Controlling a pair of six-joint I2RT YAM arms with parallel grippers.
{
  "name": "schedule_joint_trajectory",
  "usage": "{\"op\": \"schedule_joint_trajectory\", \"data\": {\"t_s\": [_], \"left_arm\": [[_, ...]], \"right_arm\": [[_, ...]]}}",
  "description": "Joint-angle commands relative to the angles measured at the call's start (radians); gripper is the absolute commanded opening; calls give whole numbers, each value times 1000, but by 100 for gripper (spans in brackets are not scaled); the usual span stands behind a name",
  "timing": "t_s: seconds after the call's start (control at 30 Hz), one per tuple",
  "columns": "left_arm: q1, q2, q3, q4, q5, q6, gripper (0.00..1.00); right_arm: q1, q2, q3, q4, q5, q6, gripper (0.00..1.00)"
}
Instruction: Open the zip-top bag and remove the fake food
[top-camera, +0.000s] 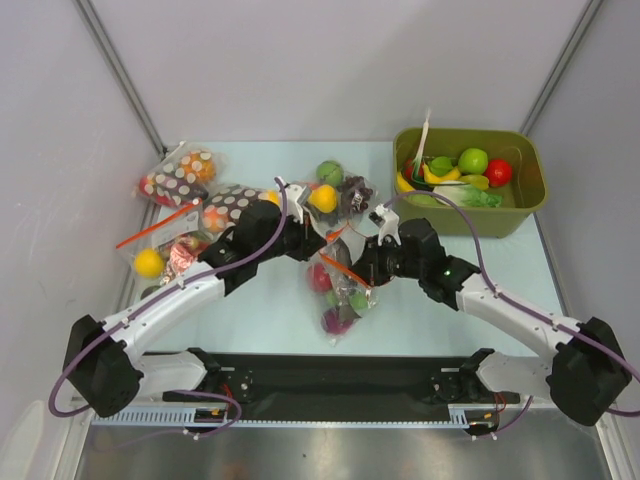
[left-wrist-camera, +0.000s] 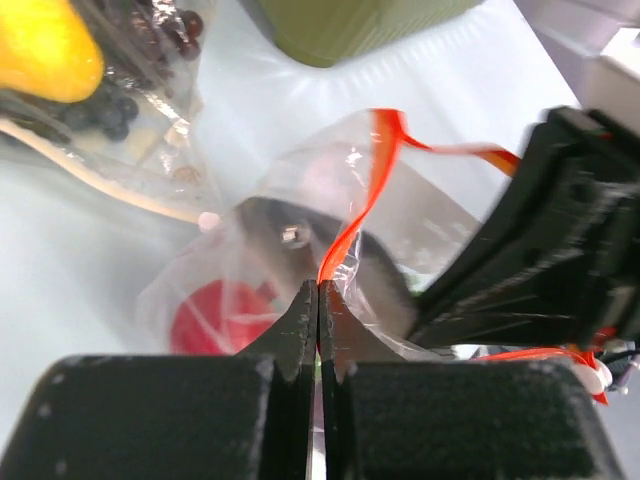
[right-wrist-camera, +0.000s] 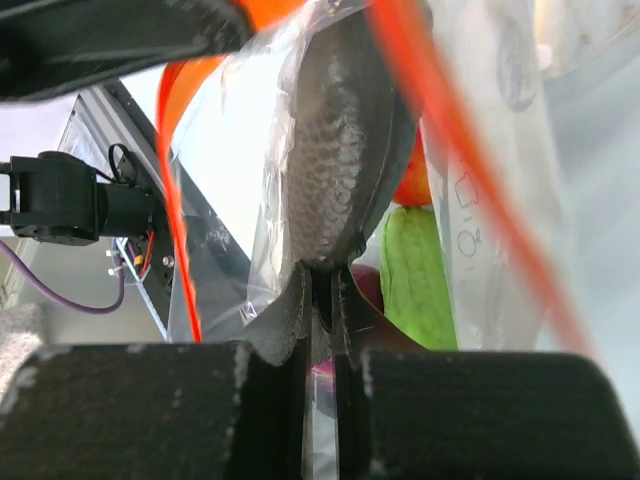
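The zip-top bag (top-camera: 340, 290) sits mid-table, its mouth between our two grippers. Its fake food (top-camera: 322, 278) shows through the film: a grey fish (right-wrist-camera: 335, 170), a red ball (left-wrist-camera: 215, 315) and a green piece (right-wrist-camera: 415, 275). Our left gripper (left-wrist-camera: 318, 300) is pinched tight on the red-orange zip strip (left-wrist-camera: 362, 195). Our right gripper (right-wrist-camera: 320, 290) is clamped on the grey fish. A green bin (top-camera: 520, 215) stands at far right.

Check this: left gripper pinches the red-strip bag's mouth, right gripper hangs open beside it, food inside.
Not open: the right wrist view shows the right gripper shut on the grey fish. The rest holds: left gripper pinching the mouth, fake food inside.
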Motion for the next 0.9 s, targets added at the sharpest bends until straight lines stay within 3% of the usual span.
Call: {"op": "schedule_joint_trajectory", "data": {"t_s": [0.0,0.43,0.6,0.87], "left_arm": [[35,2,35,11,-33,-30,0],[133,69,46,47,1,-53,0],[152,106,71,70,21,-66,0],[152,112,107,80,101,-76,0]], "right_arm": [[-4,-75,20,-47,-4,-57,0],[5,-184,-15,-58,-108,-148,0],[19,-152,-5,-50,-176,-166,0],[80,-58,47,-120,-110,-234,0]]}}
